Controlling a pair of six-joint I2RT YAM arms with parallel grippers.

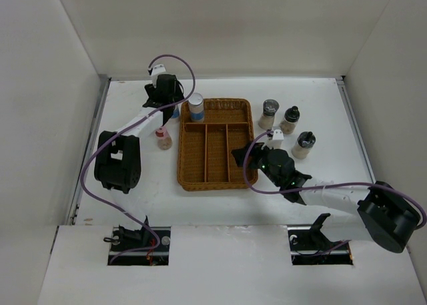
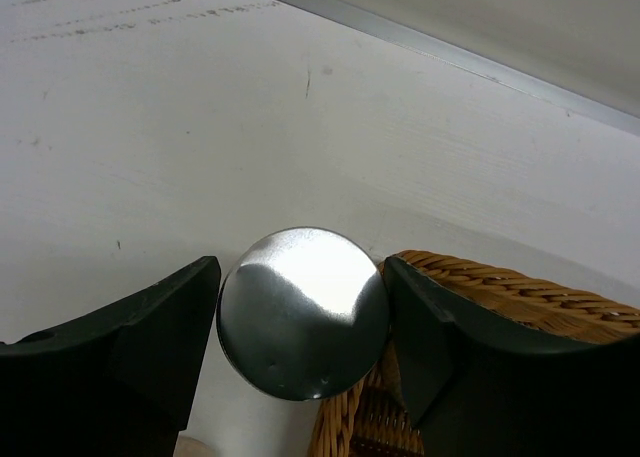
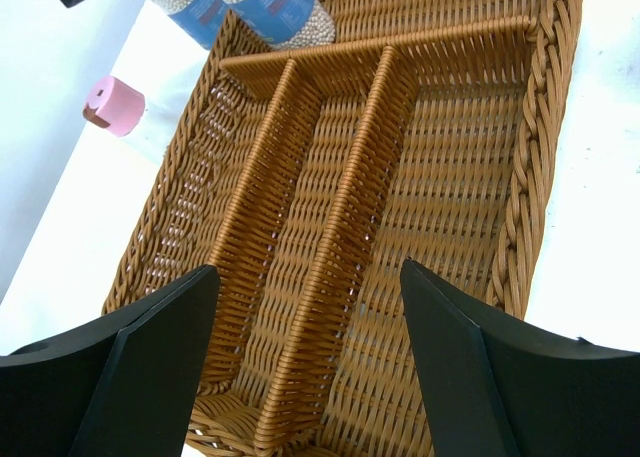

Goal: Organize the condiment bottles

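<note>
Your left fingers (image 2: 130, 367) flanking the upright silver-capped bottle (image 2: 303, 312), cap up, clamped or not unclear, right fingers (image 3: 130, 367) apart over tray (image 3: 520, 177).

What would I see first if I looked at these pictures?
The brown wicker tray in the middle of the white table catches the eye first, with a blue-labelled jar standing in its far compartment. Next, the shiny silver cap of a jar fills the left wrist view, sitting right between the left pincer and its black fingers, beside the tray's edge. Three dark-capped jars stand to the tray's right.
</note>
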